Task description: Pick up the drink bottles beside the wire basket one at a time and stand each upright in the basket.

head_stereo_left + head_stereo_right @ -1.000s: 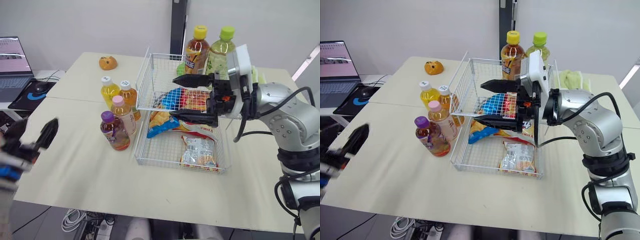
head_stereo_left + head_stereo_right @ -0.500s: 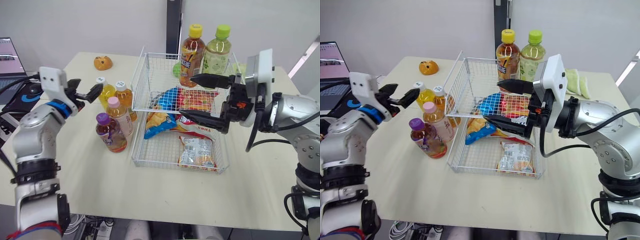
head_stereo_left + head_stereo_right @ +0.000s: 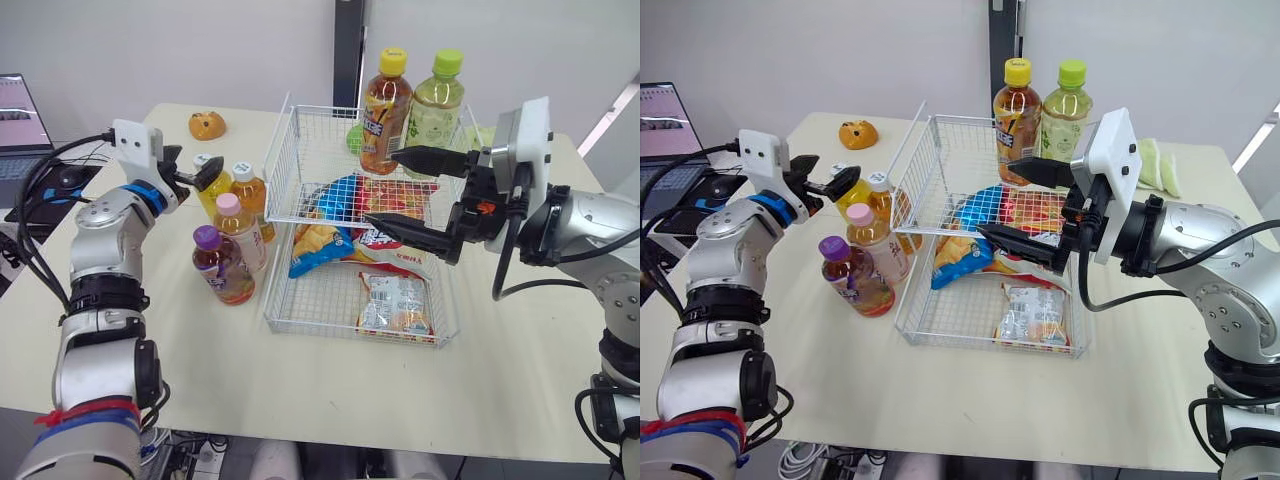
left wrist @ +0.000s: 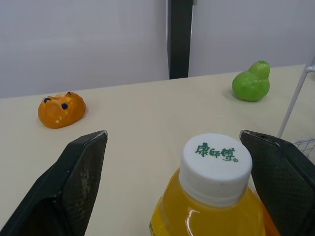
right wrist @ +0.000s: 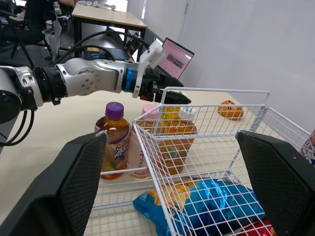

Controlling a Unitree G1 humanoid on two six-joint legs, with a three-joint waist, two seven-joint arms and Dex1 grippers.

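The purple-capped bottle (image 3: 222, 265) stands nearest on the counter (image 3: 200, 350), just beside the wire basket (image 3: 300, 150). Farther back, the left claw (image 4: 172, 135) is spread either side of the yellow bottle (image 4: 211, 201), not touching it. The right claw (image 3: 382, 187) hangs spread over the basket.

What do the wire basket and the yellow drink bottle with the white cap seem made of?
Wire basket: thin metal wire, probably white-coated, an open grid. Yellow drink bottle: clear glossy plastic, likely; the drink shows through. White cap: matte plastic, seemingly.
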